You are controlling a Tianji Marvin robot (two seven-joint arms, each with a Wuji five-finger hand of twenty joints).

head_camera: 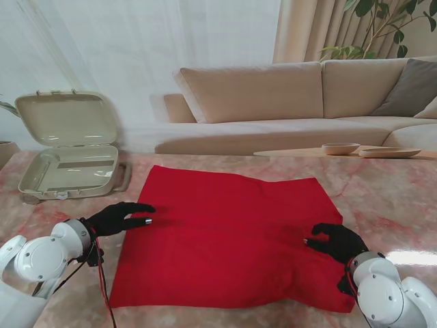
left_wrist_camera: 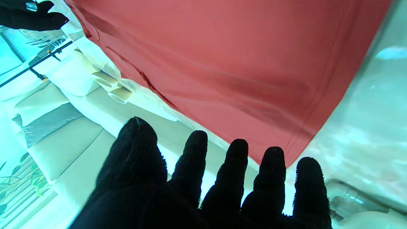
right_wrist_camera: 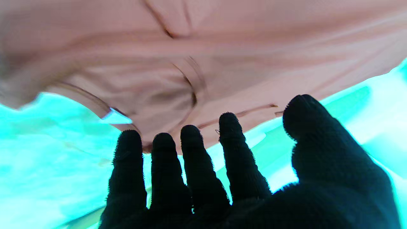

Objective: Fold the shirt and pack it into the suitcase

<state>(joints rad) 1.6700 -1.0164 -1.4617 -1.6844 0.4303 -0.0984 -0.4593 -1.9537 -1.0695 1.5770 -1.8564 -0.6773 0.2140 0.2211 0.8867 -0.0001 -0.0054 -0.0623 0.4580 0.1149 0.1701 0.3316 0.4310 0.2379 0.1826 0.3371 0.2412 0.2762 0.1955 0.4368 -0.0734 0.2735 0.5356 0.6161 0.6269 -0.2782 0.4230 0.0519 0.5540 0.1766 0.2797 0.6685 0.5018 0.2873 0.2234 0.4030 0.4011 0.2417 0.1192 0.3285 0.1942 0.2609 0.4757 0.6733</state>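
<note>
The red shirt (head_camera: 229,236) lies spread as a rough rectangle on the marble table (head_camera: 389,198). My left hand (head_camera: 119,219), in a black glove, hovers at the shirt's left edge with fingers stretched toward the cloth, holding nothing. Its wrist view shows the fingers (left_wrist_camera: 197,152) spread with the red shirt (left_wrist_camera: 241,63) beyond them. My right hand (head_camera: 338,240) rests over the shirt's right side, fingers apart. In the right wrist view its fingers (right_wrist_camera: 190,143) are spread below the washed-out shirt (right_wrist_camera: 190,47) with its folds. The open beige suitcase (head_camera: 68,164) sits at the far left.
Behind the table stands a beige sofa (head_camera: 287,102). A bowl (head_camera: 340,147) and a tray (head_camera: 389,152) rest on a low surface at the far right. A plant (head_camera: 382,20) is in the back right corner.
</note>
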